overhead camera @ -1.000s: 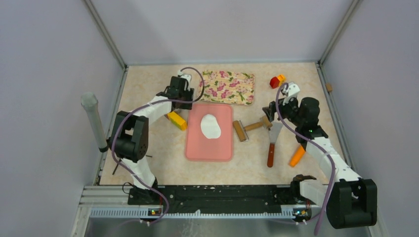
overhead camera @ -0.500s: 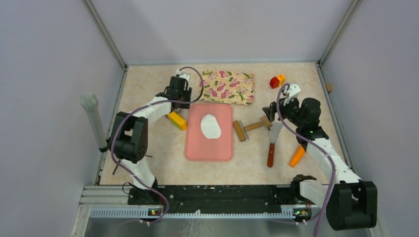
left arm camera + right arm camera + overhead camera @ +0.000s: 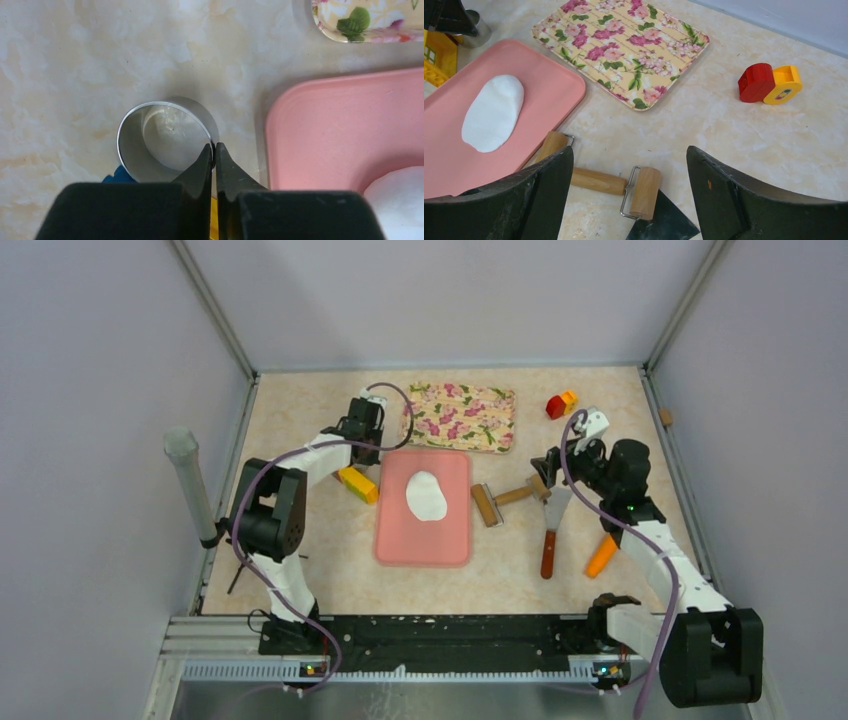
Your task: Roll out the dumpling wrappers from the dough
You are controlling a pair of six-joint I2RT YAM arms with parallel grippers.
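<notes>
We see the dough (image 3: 427,496) as a matte white oval, smooth and slightly domed, lying on the upper half of the pink mat (image 3: 425,540) at the middle of the top view. The mat is a rounded rectangle with a raised lip. Above it sits a rectangular tray (image 3: 462,415) printed with pink flowers on yellow. The counter (image 3: 300,400) is glossy, with a beige marble pattern.

The left wrist view gives us what the top view hides under the arm. A shiny metal ring (image 3: 131,150) stands on the counter just left of the mat's corner. The left end effector (image 3: 214,149) has its black fingers pressed almost together on the ring's right wall, one tip inside and one outside. A sliver of yellow shows between the fingers at the bottom edge, and the dough (image 3: 400,195) peeks in at lower right.

The right wrist view shows the right end effector (image 3: 629,150) spread wide above a wooden roller (image 3: 599,181), which has a wire yoke and a drum at each end. A dark scraper blade (image 3: 664,225) lies under the smaller drum. Only the top view shows the scraper's brown handle (image 3: 547,556); a yellow block (image 3: 358,483) lies left of the mat.
</notes>
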